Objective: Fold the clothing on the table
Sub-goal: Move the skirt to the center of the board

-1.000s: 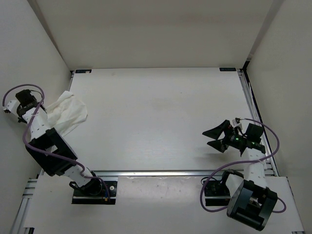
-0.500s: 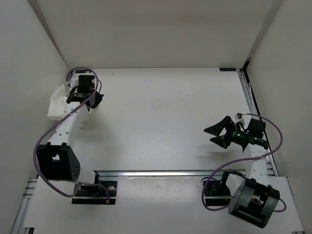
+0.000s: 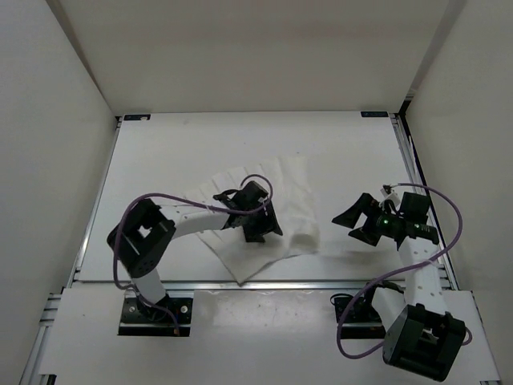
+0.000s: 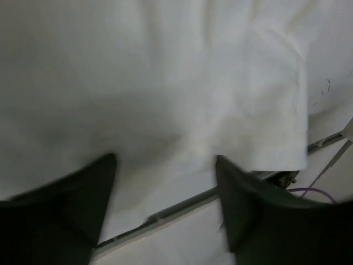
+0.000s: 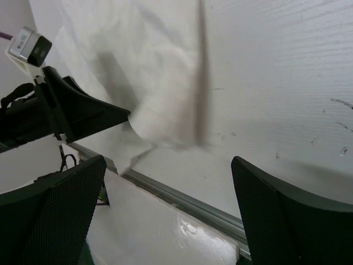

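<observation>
White cloth point(image 3: 282, 183) spread out, creased, on table point(image 3: 345, 144), directly beneath left gripper point(image 3: 263, 228). Jaws partly apart, gripping nothing. Right gripper point(image 3: 358, 222) just beside cloth's right edge, not touching it, wide open, holds nothing.

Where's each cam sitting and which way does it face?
Top: above and behind the bases, looking down at the table; both arms show.
Left wrist: over the clothing, looking down at it and the rail; left fingers show.
Right wrist: low on the right, facing left across the table; right fingers show.
Shared: both wrist views see clothing and rail.
</observation>
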Available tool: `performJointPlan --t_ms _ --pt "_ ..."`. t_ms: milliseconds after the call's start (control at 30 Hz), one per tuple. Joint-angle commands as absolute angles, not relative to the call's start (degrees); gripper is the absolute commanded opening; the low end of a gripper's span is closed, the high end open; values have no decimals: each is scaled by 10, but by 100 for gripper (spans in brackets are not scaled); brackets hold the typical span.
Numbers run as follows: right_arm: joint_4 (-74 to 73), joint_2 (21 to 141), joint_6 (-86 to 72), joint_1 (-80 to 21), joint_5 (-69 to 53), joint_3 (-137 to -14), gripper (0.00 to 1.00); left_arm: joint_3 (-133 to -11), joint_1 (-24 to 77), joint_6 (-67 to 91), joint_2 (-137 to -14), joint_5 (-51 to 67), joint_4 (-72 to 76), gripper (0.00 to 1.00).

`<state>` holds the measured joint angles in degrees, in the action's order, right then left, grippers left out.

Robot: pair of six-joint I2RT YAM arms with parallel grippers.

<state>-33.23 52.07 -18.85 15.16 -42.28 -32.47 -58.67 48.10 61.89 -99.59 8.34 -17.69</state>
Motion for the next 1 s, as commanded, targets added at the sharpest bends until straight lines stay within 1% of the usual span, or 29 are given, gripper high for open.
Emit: performJointPlan --t_ms 0,67,167,267,367,433,467,533,567,633,700,767,800,867,933,967 --pt "-354 493 -164 140 -387 -330 100 -575 444 607 -870 62 -175 98" --pt "-333 489 -167 133 -409 -325 99 -569 404 574 -821 29 -186 99" --pt "-310 494 -177 123 -416 -329 99 -552 334 533 -747 26 -210 98" --pt "-270 486 -196 109 -399 -327 100 -476 252 511 -640 35 -205 99" --pt "-201 484 -239 147 -442 -311 99 -424 232 469 -573 61 -204 99" --pt "-154 511 -264 138 -488 -317 99 -396 248 443 -544 78 -191 99" --pt "-167 521 -257 113 -475 -329 99 -382 263 439 -528 80 -186 99" --pt "-233 563 -202 73 -404 -388 99 -369 287 427 -534 104 -184 99" --pt "-269 566 -187 60 -388 -405 98 -373 296 427 -557 118 -205 98" --pt "-309 581 -141 50 -318 -440 85 -390 295 425 -598 152 -233 98" --pt "-355 588 -130 42 -257 -458 81 -388 297 435 -637 174 -253 98" --pt "-403 596 -127 34 -201 -482 85 -383 313 454 -646 191 -246 98" --pt "-419 599 -122 28 -186 -490 86 -371 334 462 -645 191 -239 99" --pt "-456 604 -113 21 -132 -507 87 -337 376 503 -643 199 -190 99" --pt "-483 609 -117 20 -114 -517 86 -303 430 529 -651 191 -166 99" --pt "-496 608 -117 24 -112 -519 86 -296 438 552 -650 190 -140 99"
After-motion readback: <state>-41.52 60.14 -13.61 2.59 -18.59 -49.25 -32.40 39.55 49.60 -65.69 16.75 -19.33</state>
